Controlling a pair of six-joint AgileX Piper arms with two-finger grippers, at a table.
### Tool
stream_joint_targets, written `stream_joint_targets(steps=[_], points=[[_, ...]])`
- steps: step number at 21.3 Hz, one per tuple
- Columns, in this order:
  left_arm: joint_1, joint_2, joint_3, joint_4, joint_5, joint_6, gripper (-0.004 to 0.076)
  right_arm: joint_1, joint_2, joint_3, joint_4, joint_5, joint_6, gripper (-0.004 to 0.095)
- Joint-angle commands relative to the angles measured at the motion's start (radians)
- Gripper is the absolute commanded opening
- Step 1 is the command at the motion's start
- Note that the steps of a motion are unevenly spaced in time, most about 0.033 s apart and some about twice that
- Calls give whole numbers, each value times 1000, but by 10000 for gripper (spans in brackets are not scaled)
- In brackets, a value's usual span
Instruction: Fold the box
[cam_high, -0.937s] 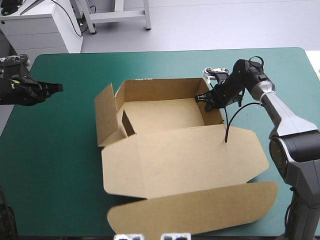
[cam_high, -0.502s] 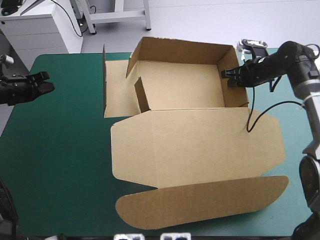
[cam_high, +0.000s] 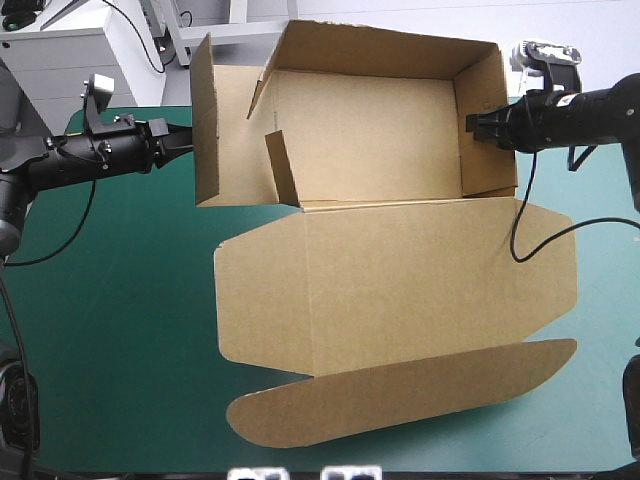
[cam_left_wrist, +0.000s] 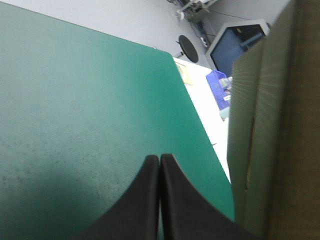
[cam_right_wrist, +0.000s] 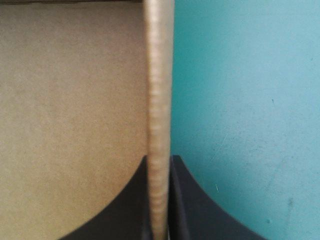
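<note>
Gripping the right wall of the brown box (cam_high: 390, 290), the right tool (cam_high: 472, 124) has its black fingers pressed on either face of the board. The tray part is tilted up over the far side of the teal-green bench (cam_high: 110, 330), the lid spreading toward the near edge. The left tool (cam_high: 185, 138), pinched closed on nothing, points at the box's left flap, just beside it.
</note>
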Motion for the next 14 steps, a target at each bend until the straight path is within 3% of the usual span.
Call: stream_joint_targets(steps=[1, 8, 14], points=[[-42, -51, -31, -121, 1, 33, -8, -4, -47, -33, 60, -81, 1, 0], [-83, -100, -31, -125, 9, 52, -8, -4, -47, -31, 56, -120, -15, 0], [-172, -145, -31, -83, -61, 58, -8, 56, -47, 61, 50, -239, -20, 0]])
